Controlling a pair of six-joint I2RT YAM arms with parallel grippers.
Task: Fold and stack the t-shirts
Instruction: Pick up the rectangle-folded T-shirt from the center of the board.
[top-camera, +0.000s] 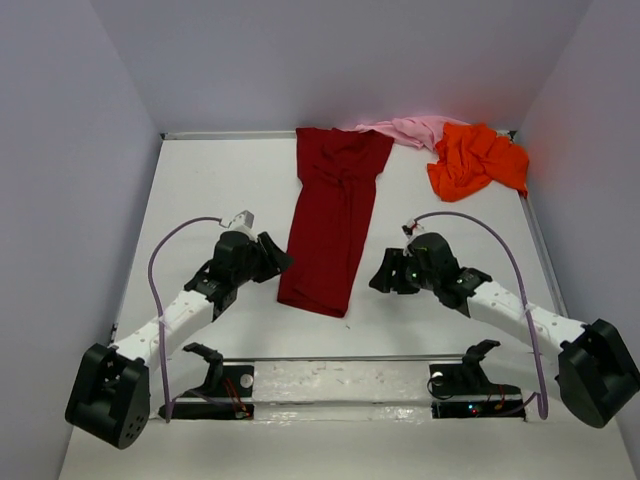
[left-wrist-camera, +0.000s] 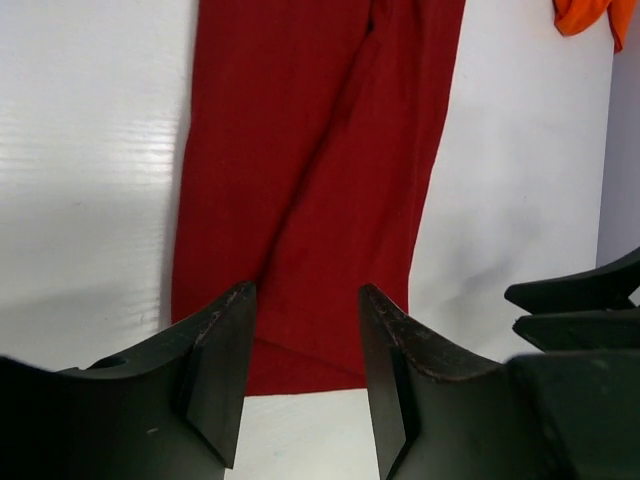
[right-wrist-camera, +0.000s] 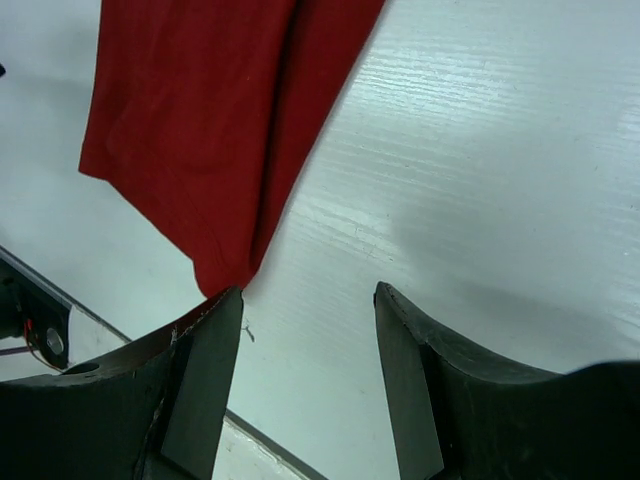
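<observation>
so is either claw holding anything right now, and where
Nothing is held. The left claw and right claw are both open, either side of the dark red t-shirt.

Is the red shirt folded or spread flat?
Partly folded: the dark red t-shirt lies as a long narrow strip, its sides turned in along the middle, not folded across its length.

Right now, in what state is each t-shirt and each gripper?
dark red t-shirt: folded lengthwise into a long strip, lying flat mid-table.
orange t-shirt: crumpled, not folded, far right corner.
pink t-shirt: crumpled at the far edge, beside the orange one.
left gripper: open, empty.
right gripper: open, empty.
</observation>
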